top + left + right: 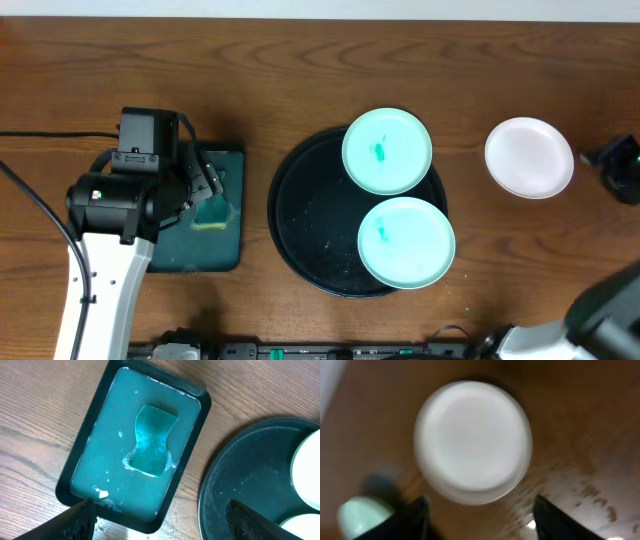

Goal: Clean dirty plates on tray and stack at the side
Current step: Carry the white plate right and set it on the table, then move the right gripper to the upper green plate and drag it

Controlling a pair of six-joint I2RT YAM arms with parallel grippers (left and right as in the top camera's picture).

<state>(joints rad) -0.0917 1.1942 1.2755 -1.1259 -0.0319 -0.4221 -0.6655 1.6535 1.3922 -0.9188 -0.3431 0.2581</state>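
Two pale mint plates sit on the round black tray point(300, 215): one at the back point(387, 150) and one at the front point(406, 242), each with a teal smear. The white plate point(529, 157) lies on the table right of the tray, with no smear; it also shows in the right wrist view point(472, 440). My left gripper point(160, 522) is open and empty above the green tray's near edge. My right gripper point(480, 515) is open and empty, just off the white plate. In the overhead view it is at the right edge point(618, 165).
A rectangular dark-green tray point(135, 445) holds soapy water and a teal sponge point(152, 440); it also shows in the overhead view point(215, 215), left of the black tray. Wet marks lie on the wood between the two trays. A black cable runs along the left.
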